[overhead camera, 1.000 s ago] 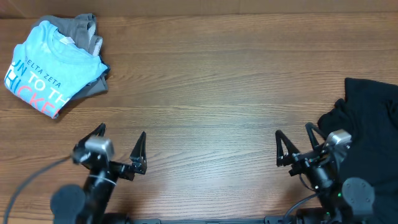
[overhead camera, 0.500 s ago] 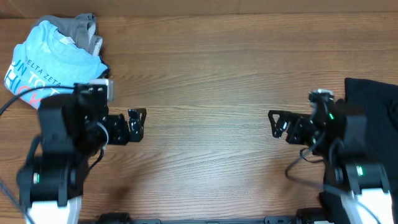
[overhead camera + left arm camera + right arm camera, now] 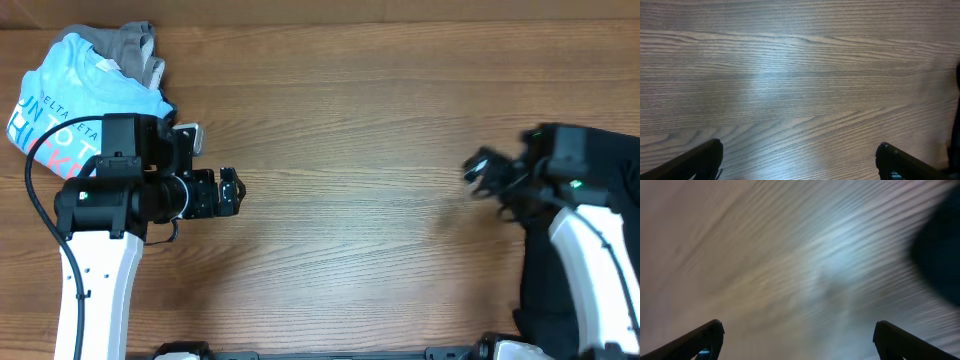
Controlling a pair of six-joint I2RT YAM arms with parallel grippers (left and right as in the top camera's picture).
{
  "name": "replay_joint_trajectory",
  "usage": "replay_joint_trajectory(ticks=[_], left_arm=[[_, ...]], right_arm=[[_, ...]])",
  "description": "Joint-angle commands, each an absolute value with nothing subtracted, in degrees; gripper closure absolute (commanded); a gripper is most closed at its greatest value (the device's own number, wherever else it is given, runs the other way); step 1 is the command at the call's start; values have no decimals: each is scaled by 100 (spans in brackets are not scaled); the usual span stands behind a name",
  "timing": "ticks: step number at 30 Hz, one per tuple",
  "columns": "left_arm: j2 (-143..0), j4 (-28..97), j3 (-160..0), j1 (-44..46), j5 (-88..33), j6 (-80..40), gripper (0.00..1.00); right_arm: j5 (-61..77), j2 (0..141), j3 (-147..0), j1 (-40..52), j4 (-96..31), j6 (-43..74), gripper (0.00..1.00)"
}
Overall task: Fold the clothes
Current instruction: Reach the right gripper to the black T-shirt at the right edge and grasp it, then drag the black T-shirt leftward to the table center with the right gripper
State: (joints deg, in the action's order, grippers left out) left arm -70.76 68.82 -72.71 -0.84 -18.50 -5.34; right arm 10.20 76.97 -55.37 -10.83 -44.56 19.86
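Overhead, we see our left gripper (image 3: 230,190) and right gripper (image 3: 478,172) both spread wide, holding nothing, over the table (image 3: 340,120); the black T-shirt (image 3: 538,290) lies at the right edge.

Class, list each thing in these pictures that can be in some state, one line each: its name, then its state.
black T-shirt: unfolded, bunched at the table's right edge, not held.
light blue T-shirt: folded, lying on the grey garment.
grey garment: bunched under the light blue T-shirt.
left gripper: open, empty, over bare wood.
right gripper: open, empty, beside the black T-shirt.
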Motion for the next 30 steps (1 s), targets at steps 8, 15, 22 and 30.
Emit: replay_joint_trajectory(ticks=[8, 15, 22, 30], left_arm=[[-7105, 6827, -7415, -104, -1994, -381, 0], [-7105, 6816, -7415, -104, -1994, -381, 0], [-7102, 6702, -7415, -106, -1994, -381, 0], [-7100, 6722, -7417, -106, -1997, -381, 0]], right_arm=[[644, 9216, -5704, -2464, -4032, 2451, 13], [825, 10210, -5701, -2416, -3992, 2534, 58], [3004, 10261, -5704, -1522, -3330, 1623, 84], [3677, 10261, -5710, 878, -1907, 2349, 90]])
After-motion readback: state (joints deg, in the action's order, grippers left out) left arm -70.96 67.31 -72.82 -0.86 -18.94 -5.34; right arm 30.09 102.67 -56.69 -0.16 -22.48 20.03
